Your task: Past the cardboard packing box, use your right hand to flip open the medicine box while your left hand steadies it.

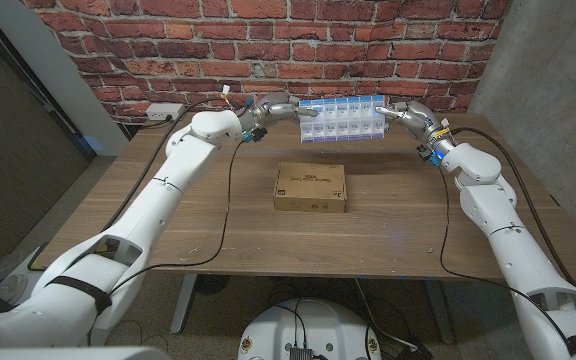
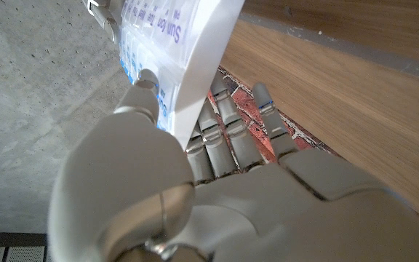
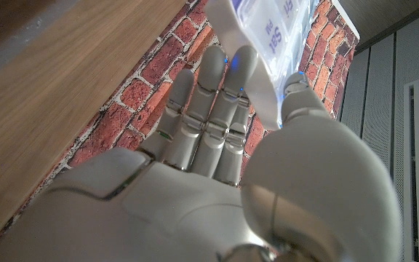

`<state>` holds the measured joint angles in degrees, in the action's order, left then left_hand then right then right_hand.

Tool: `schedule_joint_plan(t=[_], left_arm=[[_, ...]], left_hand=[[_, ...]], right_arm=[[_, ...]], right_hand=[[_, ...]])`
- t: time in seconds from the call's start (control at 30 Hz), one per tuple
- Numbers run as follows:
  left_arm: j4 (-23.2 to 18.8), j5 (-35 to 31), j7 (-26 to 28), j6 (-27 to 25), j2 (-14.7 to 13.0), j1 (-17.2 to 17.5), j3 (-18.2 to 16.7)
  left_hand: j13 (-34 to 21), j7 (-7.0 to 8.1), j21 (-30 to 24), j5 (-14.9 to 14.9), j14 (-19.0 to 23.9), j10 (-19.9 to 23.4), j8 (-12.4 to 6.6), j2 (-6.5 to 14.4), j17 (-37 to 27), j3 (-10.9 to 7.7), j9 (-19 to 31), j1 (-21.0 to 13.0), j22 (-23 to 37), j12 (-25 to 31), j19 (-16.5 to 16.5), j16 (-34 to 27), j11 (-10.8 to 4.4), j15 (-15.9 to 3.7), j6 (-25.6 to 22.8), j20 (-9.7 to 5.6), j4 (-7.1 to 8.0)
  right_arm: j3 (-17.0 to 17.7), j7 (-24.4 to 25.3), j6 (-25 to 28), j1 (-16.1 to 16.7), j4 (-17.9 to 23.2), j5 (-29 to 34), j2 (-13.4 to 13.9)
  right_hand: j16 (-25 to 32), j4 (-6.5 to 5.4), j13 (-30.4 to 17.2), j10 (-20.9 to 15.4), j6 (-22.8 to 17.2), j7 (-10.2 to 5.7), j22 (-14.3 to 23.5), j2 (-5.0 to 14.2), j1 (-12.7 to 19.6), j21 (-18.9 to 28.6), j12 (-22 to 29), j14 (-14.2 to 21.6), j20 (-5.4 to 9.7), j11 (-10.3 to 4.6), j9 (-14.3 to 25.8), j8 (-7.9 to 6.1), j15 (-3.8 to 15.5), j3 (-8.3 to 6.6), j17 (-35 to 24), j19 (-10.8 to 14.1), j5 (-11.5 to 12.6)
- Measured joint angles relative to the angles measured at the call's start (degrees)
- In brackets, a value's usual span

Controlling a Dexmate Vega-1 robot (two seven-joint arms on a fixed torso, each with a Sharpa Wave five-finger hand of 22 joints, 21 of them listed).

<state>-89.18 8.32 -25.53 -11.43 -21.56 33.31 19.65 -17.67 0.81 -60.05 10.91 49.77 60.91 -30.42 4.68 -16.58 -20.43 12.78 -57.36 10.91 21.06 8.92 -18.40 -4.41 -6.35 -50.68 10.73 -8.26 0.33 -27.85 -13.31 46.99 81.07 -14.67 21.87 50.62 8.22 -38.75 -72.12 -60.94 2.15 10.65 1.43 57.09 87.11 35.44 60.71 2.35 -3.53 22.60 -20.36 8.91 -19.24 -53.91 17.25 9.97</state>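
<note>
Holding the medicine box point(image 1: 341, 120) between them, both hands keep it lifted off the table point(image 1: 188, 225), over the far edge and in front of the brick wall point(image 1: 168, 50). It is a long white-and-blue pill organiser with a row of day compartments; the left wrist view shows the label "Sun" on one lid. The left hand point(image 1: 268, 110) clamps one end: in the left wrist view its thumb presses on the lidded face while its fingers point(image 2: 228, 135) back the other side. The right hand point(image 1: 408, 116) grips the opposite end the same way, thumb on one face and fingers point(image 3: 209, 109) behind, as the right wrist view shows.

The cardboard packing box point(image 1: 310, 187) lies closed near the middle of the table, well apart from the hands and nearer the robot than the medicine box, so the work does sit past it, as asked.

As for progress, my reading is that the pick-up and the two-handed bracing are done. The flip itself looks not yet done: no lid stands clearly raised in the head view, though the compartments are too small there to be sure. What remains is for the right hand to shift from gripping to lifting a lid while the left hand alone steadies the box.
</note>
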Motion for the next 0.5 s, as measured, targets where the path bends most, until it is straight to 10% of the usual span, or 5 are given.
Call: schedule_joint_plan(t=[0.5], left_arm=[[-3.8,3.4,4.7,-6.2,1.9,2.8,-1.9]], left_hand=[[-0.9,-1.90,-1.4,0.6,2.5,2.9,-0.10,-2.7,-1.9,-3.75,0.0,-2.7,-0.1,2.1,1.7,-0.9,2.87,-0.69,-3.6,-3.46,-3.75]], right_arm=[[0.2,-0.2,1.1,0.6,1.1,-0.4,0.2]], right_hand=[[-1.0,0.00,0.3,0.0,0.0,0.00,-0.3,0.00,0.0,-0.5,-0.5,0.0,0.00,-0.32,-0.5,0.12,0.01,0.00,0.7,0.0,0.0]])
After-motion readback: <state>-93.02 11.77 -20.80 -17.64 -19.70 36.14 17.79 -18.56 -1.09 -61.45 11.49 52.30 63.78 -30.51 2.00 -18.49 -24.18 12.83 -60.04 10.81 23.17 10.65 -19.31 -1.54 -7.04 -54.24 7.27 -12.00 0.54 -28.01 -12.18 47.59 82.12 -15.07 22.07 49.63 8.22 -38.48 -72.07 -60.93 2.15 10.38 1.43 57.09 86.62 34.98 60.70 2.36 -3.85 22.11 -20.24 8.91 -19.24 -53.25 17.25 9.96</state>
